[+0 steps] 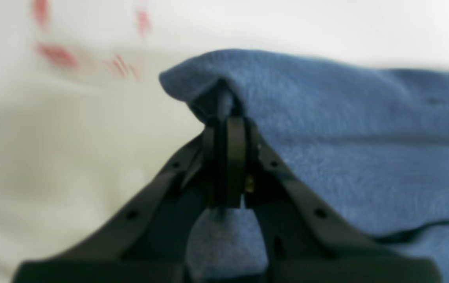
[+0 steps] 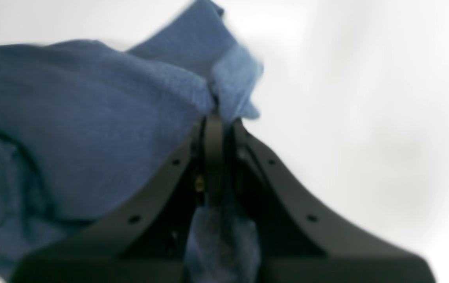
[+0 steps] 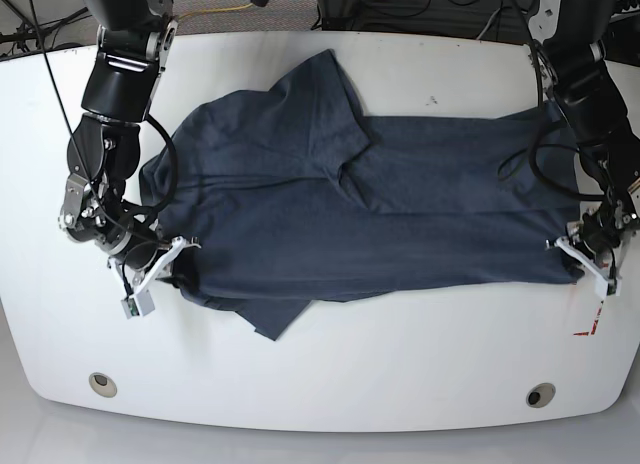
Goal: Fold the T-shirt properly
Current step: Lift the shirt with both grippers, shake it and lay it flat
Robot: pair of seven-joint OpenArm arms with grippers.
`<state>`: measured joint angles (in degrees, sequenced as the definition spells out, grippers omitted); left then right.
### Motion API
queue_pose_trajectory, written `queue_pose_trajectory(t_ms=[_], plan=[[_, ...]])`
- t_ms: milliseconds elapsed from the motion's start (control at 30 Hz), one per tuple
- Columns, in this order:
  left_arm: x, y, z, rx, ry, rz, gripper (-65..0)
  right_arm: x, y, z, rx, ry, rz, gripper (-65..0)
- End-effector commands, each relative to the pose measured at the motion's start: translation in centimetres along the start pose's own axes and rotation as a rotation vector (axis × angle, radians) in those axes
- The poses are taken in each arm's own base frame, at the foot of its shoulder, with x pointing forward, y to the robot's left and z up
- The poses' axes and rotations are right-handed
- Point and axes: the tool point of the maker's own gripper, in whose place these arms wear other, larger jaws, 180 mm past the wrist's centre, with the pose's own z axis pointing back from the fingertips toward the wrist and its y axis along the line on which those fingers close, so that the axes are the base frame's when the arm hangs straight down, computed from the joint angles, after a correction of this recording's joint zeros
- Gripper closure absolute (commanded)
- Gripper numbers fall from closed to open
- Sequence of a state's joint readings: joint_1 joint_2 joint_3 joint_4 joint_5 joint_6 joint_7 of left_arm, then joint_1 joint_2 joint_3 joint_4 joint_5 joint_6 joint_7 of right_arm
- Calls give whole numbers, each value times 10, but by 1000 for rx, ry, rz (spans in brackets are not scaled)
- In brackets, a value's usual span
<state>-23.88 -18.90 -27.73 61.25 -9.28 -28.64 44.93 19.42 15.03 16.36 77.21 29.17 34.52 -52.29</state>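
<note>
1. The T-shirt point(image 3: 370, 219) lies spread across the middle of the white table point(image 3: 330, 374), its length running side to side in the base view, with one sleeve pointing toward the far edge and a loose flap hanging out toward the near edge.
2. Its fabric is rumpled — folds cross the chest area, and one layer overlaps another near the centre.
3. The left gripper point(image 1: 224, 118) is closed on a pinched corner of the blue cloth at the shirt's end on the base view's right; the fabric peaks up over the fingertips.
4. The right gripper point(image 2: 216, 114) is likewise clamped on a bunched edge at the opposite end — cloth drapes away to one side of it.
5. Red marks point(image 3: 590, 324) sit on the table just beside the left gripper.
</note>
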Motion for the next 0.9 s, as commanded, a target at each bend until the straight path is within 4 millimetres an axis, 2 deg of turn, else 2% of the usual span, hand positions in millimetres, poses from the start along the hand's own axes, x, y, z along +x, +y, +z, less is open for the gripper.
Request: queue_pose_trajectory(t_ms=[0, 133, 333, 567, 733, 800, 867], plan=[[43, 1, 15, 5, -102, -40, 0, 47, -3, 10, -3, -106, 43, 0], [85, -2, 37, 34, -175, -89, 0, 86, -14, 22, -34, -163, 94, 0], [147, -17, 72, 56, -322, -135, 0, 150, -12, 38, -56, -223, 230, 0], [223, -27, 135, 112, -534, -195, 0, 236, -8, 76, -106, -347, 353, 0], [270, -29, 178, 141, -637, -195, 0, 295, 8, 106, -144, -402, 471, 0], [286, -29, 193, 147, -683, -193, 0, 313, 14, 118, -156, -425, 503, 0], [303, -26, 213, 163, -733, -199, 0, 338, 23, 136, -174, -465, 540, 0]])
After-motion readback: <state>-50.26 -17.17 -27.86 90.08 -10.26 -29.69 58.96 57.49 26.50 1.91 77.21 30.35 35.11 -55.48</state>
